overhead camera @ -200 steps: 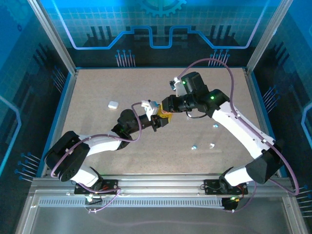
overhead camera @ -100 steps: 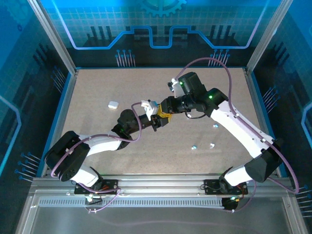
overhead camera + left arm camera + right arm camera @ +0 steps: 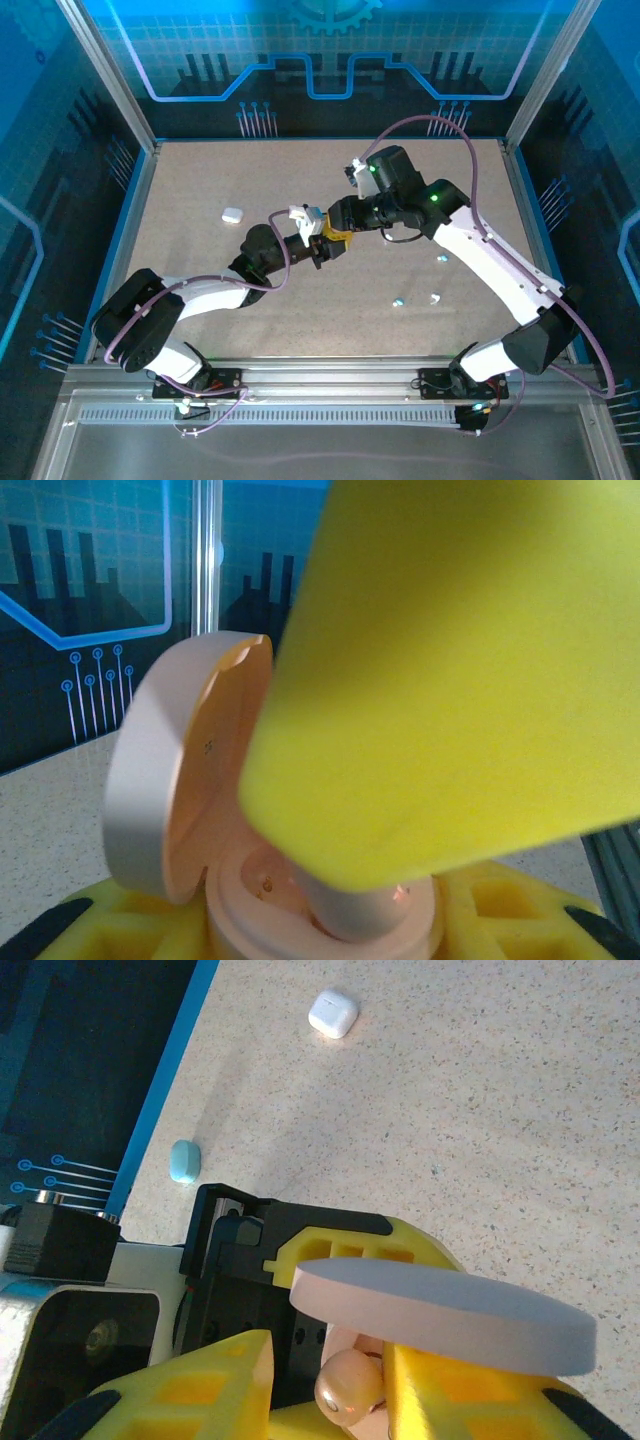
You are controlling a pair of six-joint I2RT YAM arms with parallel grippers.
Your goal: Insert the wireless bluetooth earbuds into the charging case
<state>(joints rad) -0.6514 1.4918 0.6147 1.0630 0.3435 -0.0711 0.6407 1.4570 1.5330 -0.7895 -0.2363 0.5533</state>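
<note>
Earbuds are only partly dealt with. One pink earbud [image 3: 348, 1385] is seen at the mouth of the open charging case [image 3: 190, 810] and is judged nearly seated. Loose earbuds [image 3: 398, 300] are left on the table [image 3: 200, 180], well apart from the case. The case is clamped by the left gripper [image 3: 326, 247]. The right gripper [image 3: 328, 1370] is held around the pink earbud with jaws slightly spread. The earbud is small, glossy and rounded.

From overhead I see the charging case [image 3: 337, 240] at frame centre, between left gripper [image 3: 322, 248] and right gripper [image 3: 340, 225]. A closed case [image 3: 232, 213] lies left of it; loose earbuds [image 3: 398, 300] lie lower right. On the right wrist feed, an earbud [image 3: 350, 1382] sits under its lid [image 3: 440, 1315].
</note>
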